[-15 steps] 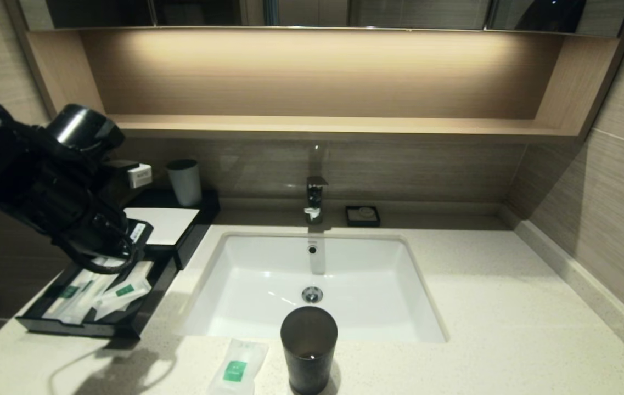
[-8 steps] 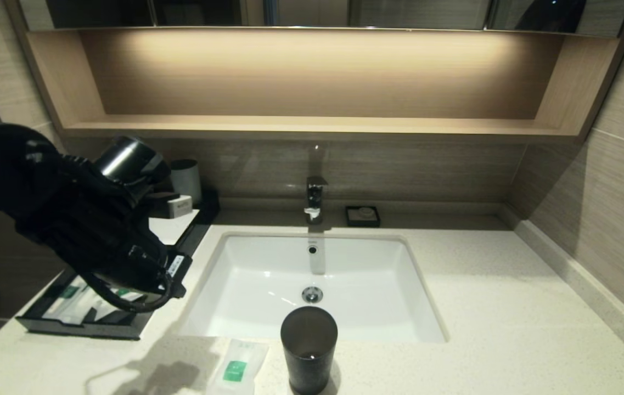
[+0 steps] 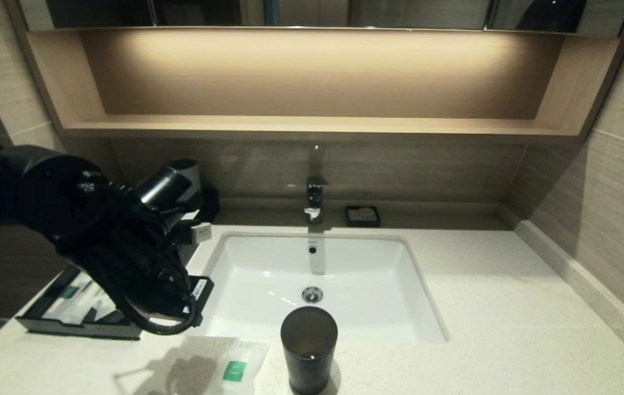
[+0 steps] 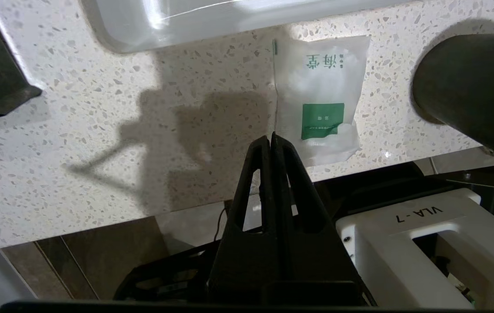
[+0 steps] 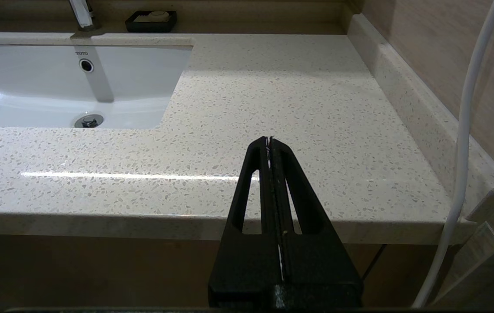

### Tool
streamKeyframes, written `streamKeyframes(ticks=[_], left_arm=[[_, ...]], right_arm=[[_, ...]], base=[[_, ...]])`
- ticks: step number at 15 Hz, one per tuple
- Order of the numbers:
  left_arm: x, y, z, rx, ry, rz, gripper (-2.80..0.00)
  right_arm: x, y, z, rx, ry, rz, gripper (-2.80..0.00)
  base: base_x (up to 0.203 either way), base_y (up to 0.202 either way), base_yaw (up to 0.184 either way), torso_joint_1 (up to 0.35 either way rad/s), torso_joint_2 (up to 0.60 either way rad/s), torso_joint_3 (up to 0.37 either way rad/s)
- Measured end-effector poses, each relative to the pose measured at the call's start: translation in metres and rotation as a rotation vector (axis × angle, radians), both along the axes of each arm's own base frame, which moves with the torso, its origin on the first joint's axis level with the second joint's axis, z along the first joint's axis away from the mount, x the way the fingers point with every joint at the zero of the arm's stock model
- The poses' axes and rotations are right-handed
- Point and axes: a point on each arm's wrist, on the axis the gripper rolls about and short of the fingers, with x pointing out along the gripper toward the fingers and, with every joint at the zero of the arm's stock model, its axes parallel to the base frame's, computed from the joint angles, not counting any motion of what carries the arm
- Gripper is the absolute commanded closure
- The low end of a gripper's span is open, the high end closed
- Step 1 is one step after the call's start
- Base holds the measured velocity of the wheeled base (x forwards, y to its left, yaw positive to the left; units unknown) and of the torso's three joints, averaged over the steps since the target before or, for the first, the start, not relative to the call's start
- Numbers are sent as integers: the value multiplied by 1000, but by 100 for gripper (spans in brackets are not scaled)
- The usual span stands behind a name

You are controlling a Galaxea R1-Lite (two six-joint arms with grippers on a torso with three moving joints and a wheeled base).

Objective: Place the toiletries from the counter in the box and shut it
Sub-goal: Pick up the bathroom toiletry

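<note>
A white sachet with a green square label [image 3: 236, 367] lies on the speckled counter [image 3: 482, 307] near its front edge, just left of the dark tumbler [image 3: 308, 348]. The black box [image 3: 78, 325] stands at the left with its drawer pulled out; wrapped toiletries [image 3: 77, 300] lie inside. My left arm [image 3: 125, 252] hangs over the counter between the drawer and the sachet. The left gripper [image 4: 270, 138] is shut and empty, its tips above the counter just beside the sachet [image 4: 320, 93]. The right gripper [image 5: 268, 141] is shut, parked before the counter's right front edge.
A white sink basin [image 3: 317, 274] fills the counter's middle, with a tap [image 3: 315, 197] and a small black soap dish [image 3: 363, 215] behind it. A grey cup [image 3: 186, 169] stands on the box's back part. The tumbler [image 4: 468, 87] stands close to the sachet.
My left arm has swung from over the open drawer rightwards and towards the counter's front, ending near the sachet. Its gripper stayed shut. The sachet and tumbler have not moved.
</note>
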Motion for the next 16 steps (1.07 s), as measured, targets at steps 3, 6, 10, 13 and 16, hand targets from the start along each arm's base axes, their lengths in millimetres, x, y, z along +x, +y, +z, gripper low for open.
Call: streamKeyframes(ticks=[3, 6, 10, 13, 16], left_arm=[[-10, -12, -8, 9, 40, -15, 0], [-16, -20, -12, 9, 67, -7, 0], [-19, -26, -15, 4, 86, 13, 0], [-19, -35, -19, -14, 71, 27, -280], [-18, -45, -20, -41, 66, 59, -280]], right_arm=[[0, 0, 0, 0, 0, 0, 0], [0, 0, 0, 0, 0, 0, 0], [0, 0, 0, 0, 0, 0, 0], [0, 0, 0, 0, 0, 0, 0], [0, 0, 0, 0, 0, 0, 0]], base=[[0, 0, 0, 0, 0, 0], [0, 0, 0, 0, 0, 0], [0, 0, 0, 0, 0, 0], [0, 0, 0, 0, 0, 0], [0, 0, 0, 0, 0, 0]])
